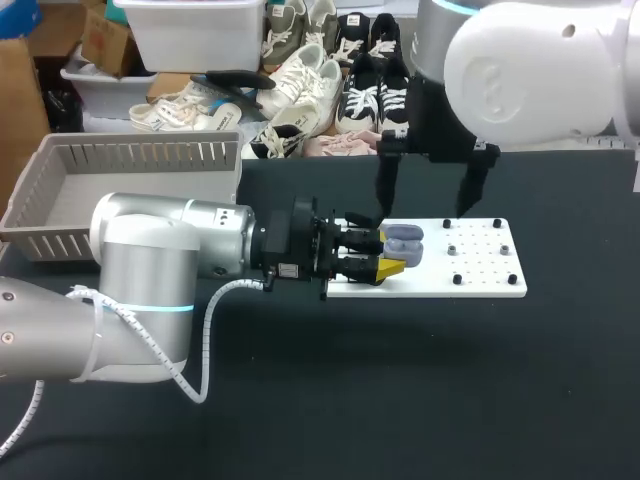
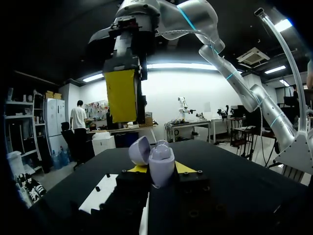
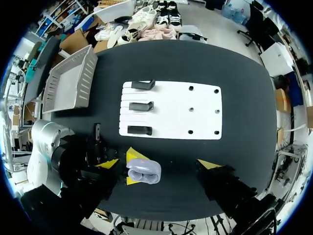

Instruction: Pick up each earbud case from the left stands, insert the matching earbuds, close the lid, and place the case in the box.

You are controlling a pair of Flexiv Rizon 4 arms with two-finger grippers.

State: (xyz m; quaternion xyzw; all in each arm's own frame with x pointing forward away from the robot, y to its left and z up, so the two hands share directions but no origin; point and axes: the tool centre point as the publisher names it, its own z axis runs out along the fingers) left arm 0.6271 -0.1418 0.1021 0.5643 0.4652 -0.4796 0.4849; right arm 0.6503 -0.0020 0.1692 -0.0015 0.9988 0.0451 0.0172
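Note:
My left gripper (image 1: pixel 385 252) comes in from the left and is shut on a lavender earbud case (image 1: pixel 404 243) held just above the near-left part of the white stand board (image 1: pixel 480 270). In the left wrist view the case (image 2: pixel 156 159) sits between the yellow tips with its lid tilted open. My right gripper (image 1: pixel 424 212) hangs above it, fingers spread wide and open with nothing in them. From the right wrist view the case (image 3: pixel 143 170) lies between my own spread tips (image 3: pixel 170 160), closer to one finger. Three black stands (image 3: pixel 141 105) line one side of the board.
A grey slatted basket (image 1: pixel 60 190) stands at the table's back left, seen also in the right wrist view (image 3: pixel 68 81). Small black pegs (image 1: pixel 478 250) dot the right half of the board. Bare black tabletop lies in front of the board.

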